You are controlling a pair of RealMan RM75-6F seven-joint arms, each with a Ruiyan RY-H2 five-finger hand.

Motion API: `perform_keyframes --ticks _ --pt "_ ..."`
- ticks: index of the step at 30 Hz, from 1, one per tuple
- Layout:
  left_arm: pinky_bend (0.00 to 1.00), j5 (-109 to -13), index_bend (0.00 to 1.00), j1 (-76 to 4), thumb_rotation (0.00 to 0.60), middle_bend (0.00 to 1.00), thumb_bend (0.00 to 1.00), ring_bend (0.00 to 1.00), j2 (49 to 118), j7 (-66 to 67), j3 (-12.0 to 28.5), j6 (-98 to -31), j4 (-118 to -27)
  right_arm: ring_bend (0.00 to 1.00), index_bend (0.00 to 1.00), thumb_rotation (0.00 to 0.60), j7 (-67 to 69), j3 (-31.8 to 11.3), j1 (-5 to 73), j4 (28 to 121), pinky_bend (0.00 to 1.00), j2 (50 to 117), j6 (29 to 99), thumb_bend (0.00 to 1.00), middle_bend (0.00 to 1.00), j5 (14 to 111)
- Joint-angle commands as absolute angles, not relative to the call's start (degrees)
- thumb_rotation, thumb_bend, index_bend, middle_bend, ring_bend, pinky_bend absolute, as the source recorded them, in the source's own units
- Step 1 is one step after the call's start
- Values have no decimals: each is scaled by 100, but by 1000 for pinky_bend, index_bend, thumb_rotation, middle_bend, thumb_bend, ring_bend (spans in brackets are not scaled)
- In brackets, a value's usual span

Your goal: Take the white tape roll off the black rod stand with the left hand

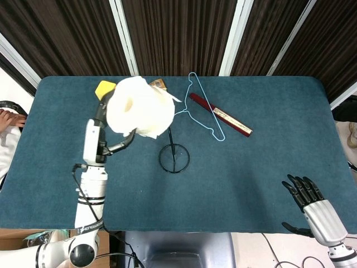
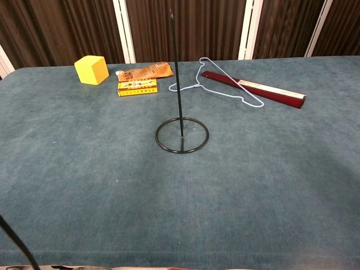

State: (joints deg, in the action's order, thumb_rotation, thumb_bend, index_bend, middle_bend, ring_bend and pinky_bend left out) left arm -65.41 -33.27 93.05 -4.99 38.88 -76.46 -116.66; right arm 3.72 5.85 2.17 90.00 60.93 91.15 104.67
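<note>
The white tape roll [image 1: 138,107] is high above the table in the head view, held by my left hand [image 1: 111,133], whose fingers wrap its lower left side. The black rod stand [image 2: 181,134] stands bare on the blue table, its ring base [image 1: 174,158] to the lower right of the roll and its rod [image 2: 176,79] upright. The chest view shows neither the roll nor the left hand. My right hand [image 1: 304,192] hangs open at the table's near right edge, holding nothing.
At the back of the table lie a yellow cube [image 2: 91,70], an orange pouch [image 2: 145,71], a small yellow box [image 2: 136,88], a light blue wire hanger [image 2: 225,84] and a dark red flat case [image 2: 254,89].
</note>
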Motion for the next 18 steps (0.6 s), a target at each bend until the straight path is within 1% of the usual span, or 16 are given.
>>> perform_keyframes --ticks 1,4,7,8,11,14,18 --pt "748 -6634 809 -3118 600 744 698 622 9044 -604 3687 -7693 -11506 0 0 600 373 590 208 9006 0 6093 9135 65 0 10481" --pt "749 -6558 811 -2958 600 745 699 622 8850 -873 3456 -7545 -11075 0 0 600 361 582 193 9006 0 6106 9169 64 0 10480" --pt "740 -6639 814 -2880 600 746 698 622 8820 -1142 3158 -7427 -10485 0 0 600 316 589 200 9024 0 6123 9142 65 0 10494" --pt "730 -6745 814 -2845 600 747 699 622 8826 -1254 2985 -7383 -10131 0 0 600 288 601 205 9033 0 6129 9127 65 0 10520" --pt "701 -7036 814 -2825 600 754 700 648 8899 -1668 2679 -7297 -9248 0 0 600 299 616 204 9045 0 6136 9143 65 0 10561" --pt "673 -7063 816 -2869 600 758 702 665 9038 -2085 2524 -7126 -8552 0 0 600 321 614 197 9036 0 6135 9163 64 0 10556" --pt "612 -7149 817 -2912 600 761 701 659 9180 -2472 2301 -6933 -7985 0 0 600 340 593 186 9026 0 6142 9199 64 0 10533"
